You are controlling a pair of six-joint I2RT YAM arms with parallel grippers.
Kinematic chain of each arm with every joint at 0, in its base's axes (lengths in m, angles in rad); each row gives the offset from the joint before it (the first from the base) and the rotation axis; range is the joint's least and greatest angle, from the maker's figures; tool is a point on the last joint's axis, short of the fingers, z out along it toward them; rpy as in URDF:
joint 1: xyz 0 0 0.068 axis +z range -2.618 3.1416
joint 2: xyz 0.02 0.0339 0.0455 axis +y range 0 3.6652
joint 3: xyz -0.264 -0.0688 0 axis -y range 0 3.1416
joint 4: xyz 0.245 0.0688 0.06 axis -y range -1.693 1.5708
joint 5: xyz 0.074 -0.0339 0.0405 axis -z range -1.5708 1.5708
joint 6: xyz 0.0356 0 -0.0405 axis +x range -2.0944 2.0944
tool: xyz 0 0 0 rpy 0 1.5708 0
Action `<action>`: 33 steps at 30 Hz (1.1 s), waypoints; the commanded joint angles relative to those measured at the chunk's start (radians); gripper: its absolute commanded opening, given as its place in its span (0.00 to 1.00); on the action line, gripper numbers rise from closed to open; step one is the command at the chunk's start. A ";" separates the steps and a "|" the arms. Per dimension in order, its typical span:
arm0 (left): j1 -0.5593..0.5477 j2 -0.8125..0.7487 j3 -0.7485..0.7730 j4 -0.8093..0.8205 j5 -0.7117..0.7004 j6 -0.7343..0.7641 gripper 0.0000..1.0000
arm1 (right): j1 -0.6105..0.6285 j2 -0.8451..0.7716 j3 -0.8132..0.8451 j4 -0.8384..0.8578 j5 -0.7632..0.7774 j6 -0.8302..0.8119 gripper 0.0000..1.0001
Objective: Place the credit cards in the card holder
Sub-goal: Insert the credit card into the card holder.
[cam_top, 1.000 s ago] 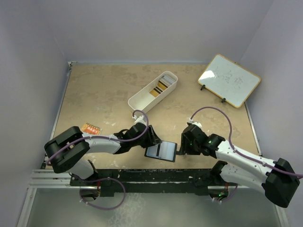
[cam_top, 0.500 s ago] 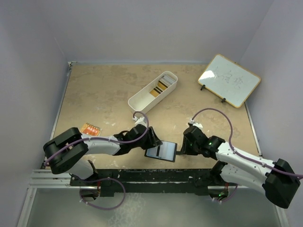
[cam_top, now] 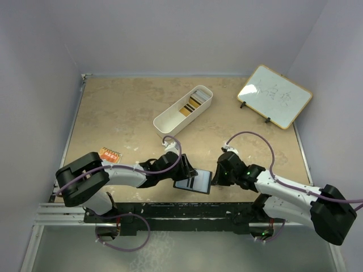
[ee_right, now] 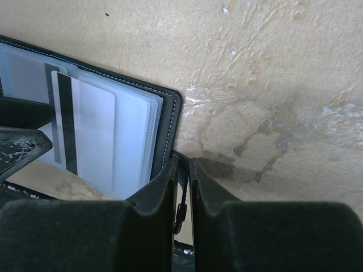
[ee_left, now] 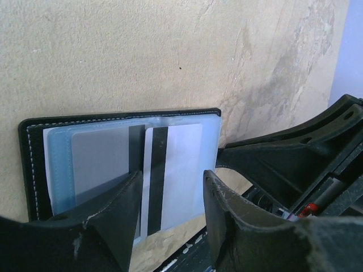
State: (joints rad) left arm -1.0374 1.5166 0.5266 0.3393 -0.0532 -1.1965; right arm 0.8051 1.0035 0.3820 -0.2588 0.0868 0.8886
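Left gripper (ee_left: 170, 184) is open, its fingers straddling one striped credit card (ee_left: 173, 147) without gripping it; I judge the card released. Right gripper (ee_right: 182, 165) is closed on the edge of the card holder (ee_right: 168, 113), which lies open at the near edge of the table (cam_top: 125, 107), between the two arms.

Change over the last second, top view: the left wrist has shifted slightly toward the holder, while the holder has stayed in place.

The card lies in a clear sleeve (ee_left: 59, 164). Its lower end seems to project past the sleeve mouth; I cannot confirm full seating.

Consequence: this card is nearly stowed, and a short push should finish it. Remaining credit cards (cam_top: 194, 101) stand in the white tray (cam_top: 170, 116), well apart from the holder and not yet transferred.
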 commanded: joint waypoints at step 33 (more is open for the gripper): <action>-0.027 -0.059 0.041 -0.053 -0.034 -0.064 0.54 | 0.003 0.012 -0.041 0.073 0.020 0.018 0.06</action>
State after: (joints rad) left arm -1.0573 1.4616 0.5449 0.3103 -0.0708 -1.2793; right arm 0.8051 1.0134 0.3580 -0.1749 0.0868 0.8928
